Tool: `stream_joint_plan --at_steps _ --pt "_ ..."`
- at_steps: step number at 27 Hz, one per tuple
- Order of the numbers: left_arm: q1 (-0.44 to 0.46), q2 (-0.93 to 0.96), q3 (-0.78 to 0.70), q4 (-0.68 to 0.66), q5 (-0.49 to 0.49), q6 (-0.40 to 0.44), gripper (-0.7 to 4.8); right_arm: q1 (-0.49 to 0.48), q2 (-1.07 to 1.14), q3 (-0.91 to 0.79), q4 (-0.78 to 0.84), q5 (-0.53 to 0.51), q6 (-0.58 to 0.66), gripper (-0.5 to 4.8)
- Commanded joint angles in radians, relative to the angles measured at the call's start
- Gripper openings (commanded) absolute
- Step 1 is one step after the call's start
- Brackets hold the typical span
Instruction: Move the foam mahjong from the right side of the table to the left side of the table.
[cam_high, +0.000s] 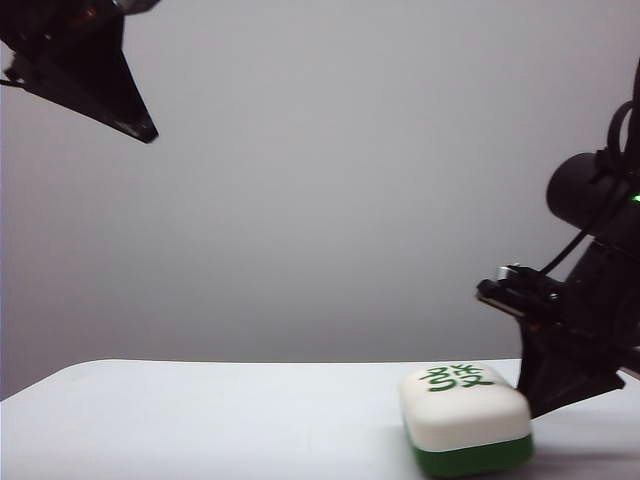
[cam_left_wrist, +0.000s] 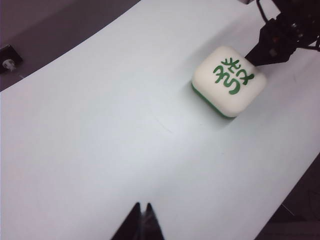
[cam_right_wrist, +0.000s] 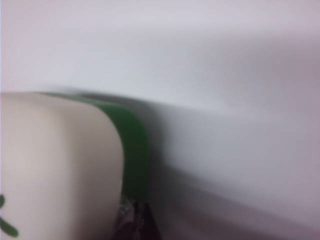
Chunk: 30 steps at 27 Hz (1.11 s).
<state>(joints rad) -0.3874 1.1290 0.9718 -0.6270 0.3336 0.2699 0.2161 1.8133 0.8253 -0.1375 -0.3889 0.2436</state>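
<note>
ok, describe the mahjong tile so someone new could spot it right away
On the white table, look to its right end, where the right gripper sits low against the tile's far side; the left gripper hangs high on the left. The foam mahjong is the only object there: chunky, cream top, dark green base, green character.

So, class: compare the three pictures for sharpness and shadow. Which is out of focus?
Exterior view: sharp, the cream-white foam mahjong tile with green base well lit, right tool a dark silhouette. Left wrist view: clear, soft shadow beside the tile on the smooth white table; left tool closed. Right wrist view: blurred, tile too close.
</note>
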Motion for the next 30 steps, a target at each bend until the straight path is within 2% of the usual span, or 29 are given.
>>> stream_joint_plan --at_steps 1,5,11,13,21,25,30 --pt "0.0 -0.045 0.005 -0.044 0.007 0.0 -0.05 0.058 -0.005 0.002 0.012 -0.006 0.016 -0.05" --pt "0.0 -0.104 0.005 -0.093 0.006 0.0 -0.05 0.137 -0.004 0.008 0.076 0.011 0.075 -0.05" --pt "0.001 -0.157 0.006 -0.254 -0.01 0.0 -0.05 0.214 0.031 0.085 0.051 0.03 0.101 -0.05" --pt "0.001 -0.188 0.007 -0.289 -0.063 0.0 -0.05 0.24 0.047 0.104 0.026 0.034 0.1 -0.05" --pt "0.002 -0.283 0.007 -0.317 -0.072 0.004 -0.05 0.327 0.06 0.113 0.015 0.055 0.127 -0.05" --pt "0.001 -0.301 0.007 -0.343 -0.071 0.004 -0.05 0.373 0.096 0.129 0.066 0.053 0.196 -0.05" --pt "0.001 -0.32 0.007 -0.408 -0.072 0.004 -0.05 0.437 0.181 0.267 0.021 0.023 0.215 -0.05"
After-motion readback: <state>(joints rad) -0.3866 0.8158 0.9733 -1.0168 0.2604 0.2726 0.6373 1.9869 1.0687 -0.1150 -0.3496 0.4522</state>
